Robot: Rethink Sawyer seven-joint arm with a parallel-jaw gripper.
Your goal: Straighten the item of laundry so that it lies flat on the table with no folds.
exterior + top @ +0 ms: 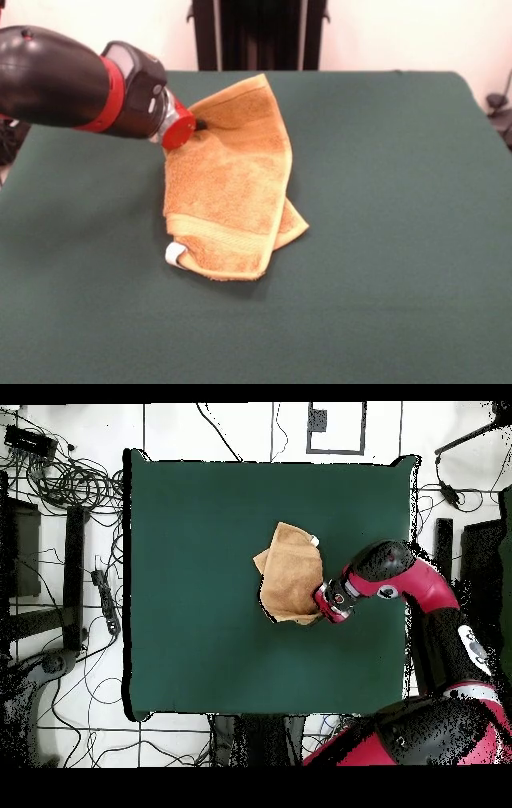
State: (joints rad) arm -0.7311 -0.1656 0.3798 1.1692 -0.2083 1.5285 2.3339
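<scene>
The towel [232,180] is lying roughly in the middle of the table [384,240], doubled over on itself: one layer is sitting on top, and a corner of the layer beneath is poking out from under it on the side away from the arm. The white tag loop [174,255] is showing at the towel's corner nearest the front camera, just beside the woven band. So the cloth is not yet flat, and the fold is still to be opened.

The claw [197,125] is pressing in at the towel's far edge, on the arm's side, with the red wrist collar [178,128] touching or nearly touching the terry. It is clenched on the cloth.

To do this step well, I judge that only the upper layer should be pinched, close to its free edge, then drawn away from the fold line and kept low over the table, so the lower layer is not dragging along. Catching both layers would just be shifting the whole bundle
</scene>
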